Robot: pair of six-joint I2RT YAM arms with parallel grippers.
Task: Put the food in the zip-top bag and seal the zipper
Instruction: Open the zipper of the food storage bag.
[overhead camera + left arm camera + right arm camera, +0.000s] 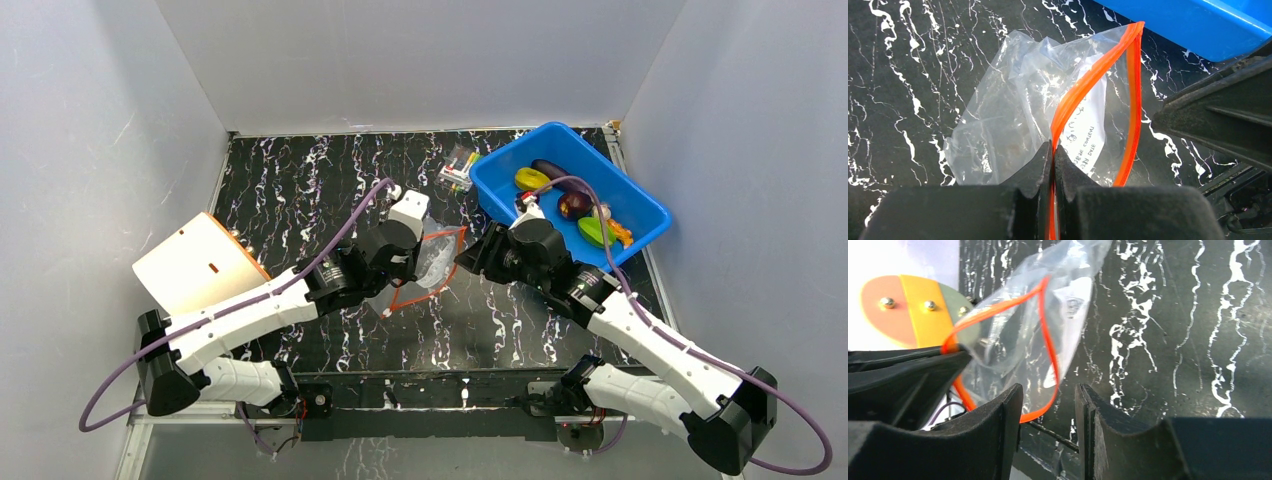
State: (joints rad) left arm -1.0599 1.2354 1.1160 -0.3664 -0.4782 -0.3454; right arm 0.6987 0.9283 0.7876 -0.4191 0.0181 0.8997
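Being pinched at its zipper (1088,85) by the left gripper (1053,148), the bag (436,258) is held near the table (300,190) centre. The right gripper (1048,392) is spread at its 3 o'clock. Food (575,205) is seen in the bin (490,188) at 1 o'clock.

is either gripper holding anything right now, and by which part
The left gripper is shut on the zip-top bag, pinching one side of its orange zipper at the mouth. The right gripper is open and holds nothing.
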